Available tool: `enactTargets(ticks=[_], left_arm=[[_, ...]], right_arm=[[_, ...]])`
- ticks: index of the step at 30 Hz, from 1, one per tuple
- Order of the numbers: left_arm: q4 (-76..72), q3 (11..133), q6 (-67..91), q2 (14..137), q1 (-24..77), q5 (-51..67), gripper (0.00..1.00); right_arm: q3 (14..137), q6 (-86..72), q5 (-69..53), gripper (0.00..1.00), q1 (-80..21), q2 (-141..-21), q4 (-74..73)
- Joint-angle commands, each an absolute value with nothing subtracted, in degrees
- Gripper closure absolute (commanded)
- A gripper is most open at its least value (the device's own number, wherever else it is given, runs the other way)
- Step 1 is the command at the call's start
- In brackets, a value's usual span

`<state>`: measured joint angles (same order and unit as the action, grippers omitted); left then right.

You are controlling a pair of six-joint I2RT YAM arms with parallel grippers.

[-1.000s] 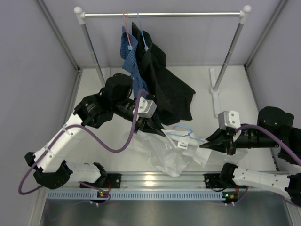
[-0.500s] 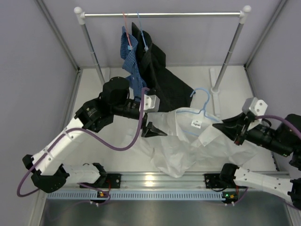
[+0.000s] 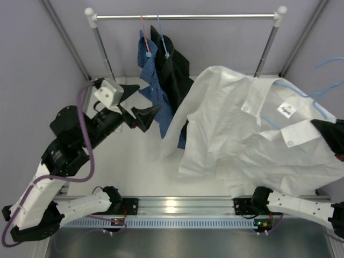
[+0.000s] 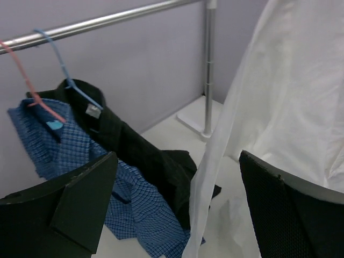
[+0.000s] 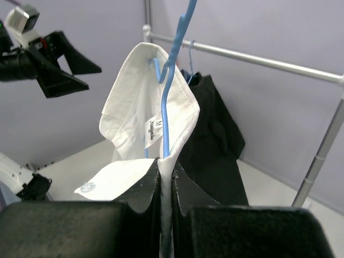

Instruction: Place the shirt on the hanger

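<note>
The white shirt (image 3: 242,134) hangs spread in the air at the right, its collar round the light-blue hanger (image 3: 322,70), whose hook points up and right. My right gripper (image 3: 317,128) is shut on the collar. In the right wrist view its fingers (image 5: 145,183) pinch the white fabric (image 5: 134,102), and the hanger wire (image 5: 177,54) runs down into the pinch. My left gripper (image 3: 149,98) stands open to the left of the shirt and holds nothing. In the left wrist view the shirt (image 4: 290,97) hangs ahead at the right. One edge of it drops between the fingers' (image 4: 80,204) outlines, farther off.
A metal rail (image 3: 183,16) crosses the back on two posts. On it hang a blue checked shirt (image 3: 153,75) on a pink hanger and a black shirt (image 3: 177,75) on a blue hanger, close to the white shirt's left edge. The right post (image 3: 266,51) stands behind the shirt.
The left gripper opened, let go of the shirt and drew back up and left. The right gripper lifted shirt and hanger higher and to the right.
</note>
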<state>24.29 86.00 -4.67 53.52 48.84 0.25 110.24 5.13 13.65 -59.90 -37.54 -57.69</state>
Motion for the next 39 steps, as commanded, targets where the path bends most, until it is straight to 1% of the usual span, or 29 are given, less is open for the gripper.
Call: enactTargets(ticks=[1,4,5,8,12,14,18,19,21,22,23,27,31,33,34,35,39], left_arm=[[21.4,83.9,-0.9,48.4,48.9,-14.5,0.02],[26.0,83.4,-0.3,45.3,48.9,-17.6,0.02],[27.4,83.2,-0.2,44.7,48.9,-20.4,0.02],[33.4,82.1,2.2,42.7,48.9,-26.0,0.02],[39.2,77.4,3.5,41.4,48.9,-30.0,0.02],[40.3,74.5,4.7,40.5,48.9,-31.0,0.02],[39.3,65.9,6.5,38.8,48.9,-32.0,0.02],[38.9,65.0,6.6,38.8,48.9,-32.3,0.02],[36.7,63.2,6.2,39.2,48.9,-33.2,0.02],[35.9,61.5,5.7,39.4,48.9,-34.7,0.02],[32.1,58.7,5.1,39.0,48.8,-37.0,0.02],[27.9,55.5,4.7,37.6,47.4,-38.1,0.02],[27.0,53.5,6.0,36.2,41.6,-39.7,0.02],[25.7,50.8,7.3,34.6,34.6,-35.3,0.02],[25.7,50.8,7.6,34.6,34.5,-35.2,0.02],[25.1,50.2,7.7,34.1,31.0,-31.1,0.02],[25.0,50.2,8.3,35.7,25.5,-25.4,0.02]], right_arm=[[120.0,6.7,17.0,1.0,-60.7,-40.7,-57.5],[124.8,8.5,20.8,1.0,-61.6,-43.3,-58.8],[125.5,9.1,22.9,1.0,-61.8,-44.0,-59.0],[126.0,11.9,33.2,1.0,-62.2,-47.0,-59.0],[122.0,13.2,46.0,1.0,-63.0,-52.4,-58.8],[119.1,12.4,48.1,1.0,-63.2,-55.3,-58.1],[113.0,11.4,51.8,1.0,-62.8,-59.3,-51.5],[112.9,11.2,51.9,1.0,-62.1,-61.8,-49.4],[114.2,7.9,41.5,1.0,-52.4,-64.4,-48.3],[115.0,5.7,36.1,1.0,-42.4,-66.9,-47.8],[115.0,1.2,23.3,1.0,-36.3,-69.8,-44.5],[114.3,0.4,22.2,1.0,-35.0,-73.2,-37.9],[116.5,0.6,21.1,1.0,-31.0,-77.2,-31.8],[118.9,0.4,19.7,1.0,-29.3,-78.7,-28.4],[120.9,0.4,19.7,1.0,-28.8,-79.9,-28.5],[122.4,0.4,19.8,1.0,-28.6,-81.2,-28.8],[128.1,0.4,18.9,1.0,-27.9,-87.4,-28.8]])
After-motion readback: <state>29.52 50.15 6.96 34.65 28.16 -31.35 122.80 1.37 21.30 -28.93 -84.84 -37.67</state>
